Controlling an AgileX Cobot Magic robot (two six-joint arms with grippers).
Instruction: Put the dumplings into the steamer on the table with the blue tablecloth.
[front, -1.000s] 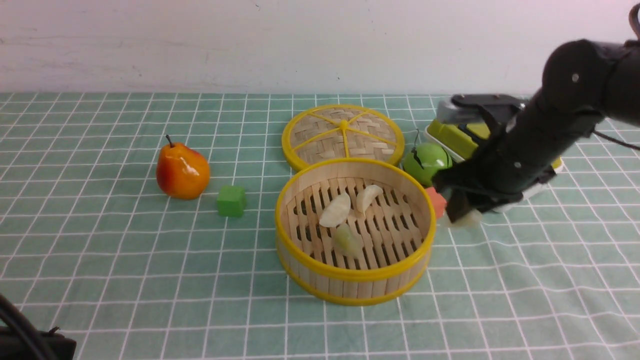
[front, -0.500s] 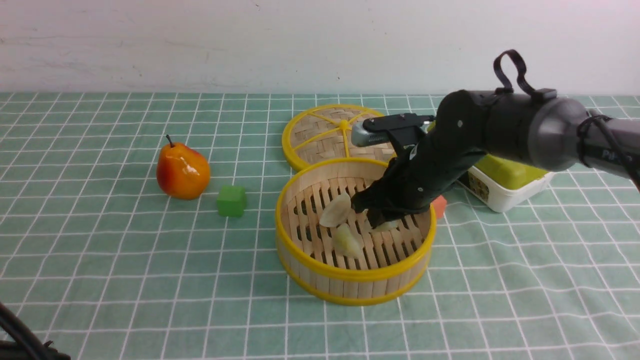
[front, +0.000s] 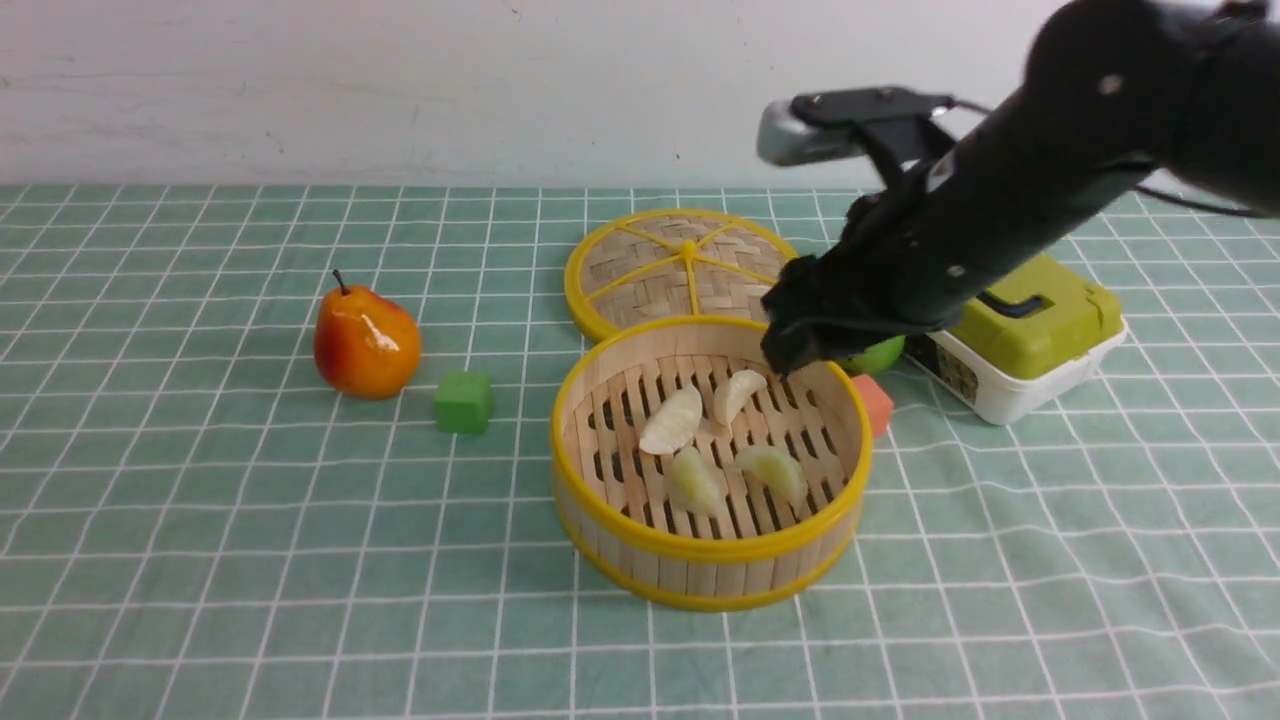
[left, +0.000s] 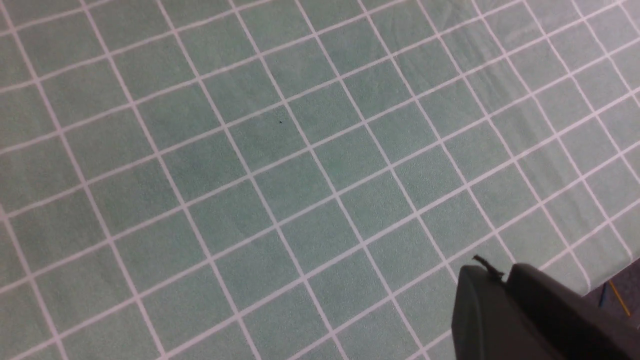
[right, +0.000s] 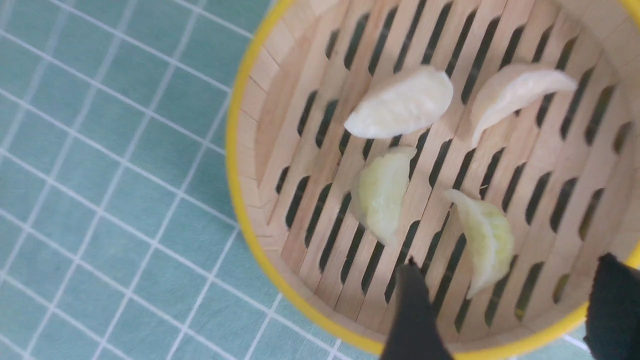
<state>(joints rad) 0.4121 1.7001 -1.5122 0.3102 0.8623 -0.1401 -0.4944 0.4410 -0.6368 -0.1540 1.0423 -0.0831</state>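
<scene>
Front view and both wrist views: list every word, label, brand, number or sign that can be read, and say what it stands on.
No text can be read in any view.
label on the side of the white box with the green lid: dark print, too small and blurred to read.

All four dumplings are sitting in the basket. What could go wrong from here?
The open right hand hangs over the right side of the steamer; swinging away low might clip it and jolt the dumplings. The green apple and lunch box sit close beside it and could get bumped.
</scene>
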